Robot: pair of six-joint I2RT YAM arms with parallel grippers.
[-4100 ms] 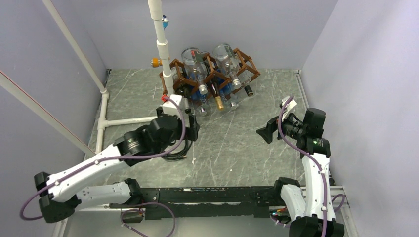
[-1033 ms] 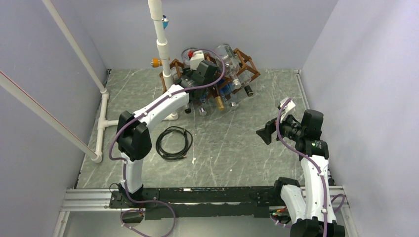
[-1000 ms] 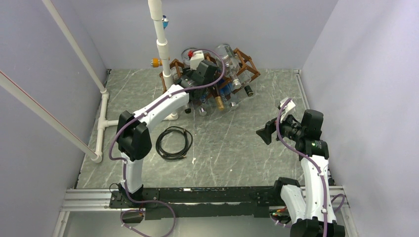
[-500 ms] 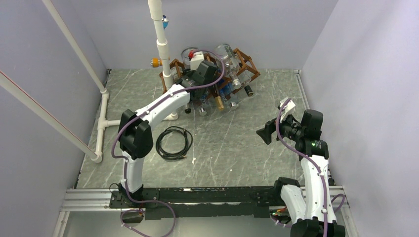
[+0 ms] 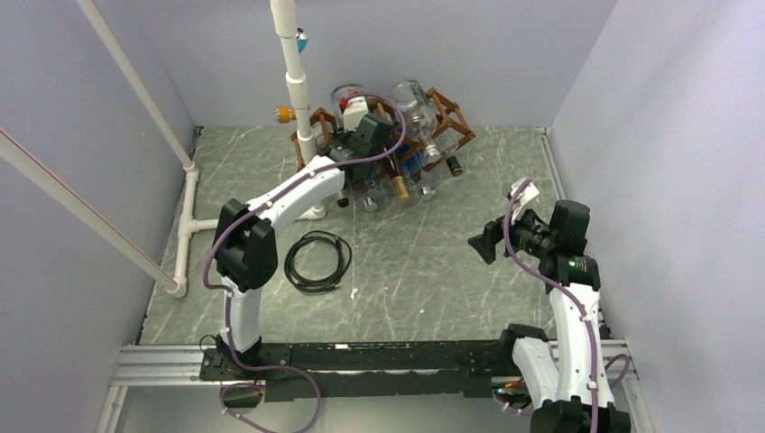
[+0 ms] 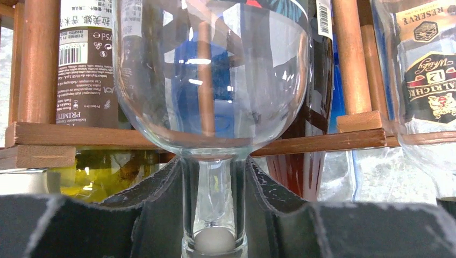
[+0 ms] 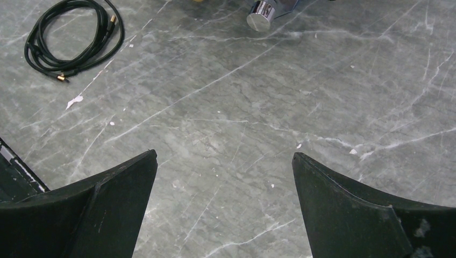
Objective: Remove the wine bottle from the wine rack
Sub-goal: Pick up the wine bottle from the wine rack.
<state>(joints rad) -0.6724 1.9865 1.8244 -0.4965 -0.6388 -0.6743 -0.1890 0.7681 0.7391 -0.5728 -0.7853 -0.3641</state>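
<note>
The wine bottle (image 6: 209,80), clear glass and apparently empty, is seen lying in an upper cell of the wine rack (image 6: 344,142), at the far side of the worktop (image 7: 322,80), its neck pointed out toward the arms. The left hand (image 6: 214,215) is clamped on that neck, with a dark pad pressed against each side just short of the flaring shoulder.

The glass is rigid, smooth and breakable, so no give can be counted on, and a slip is easily imagined. If empty, the bottle is judged fairly light, but its bulk sits well beyond the grip, so a droop about the neck is to be expected once the rack's wooden bars no longer carry it.

The neck is judged the sensible hold, being narrow and reachable. A straight draw along the cell is called for, since a dark labelled bottle (image 6: 86,59) lies close beside it.

The right hand (image 7: 223,161) is held wide apart over bare worktop, well away from the rack, with nothing between its fingers.
</note>
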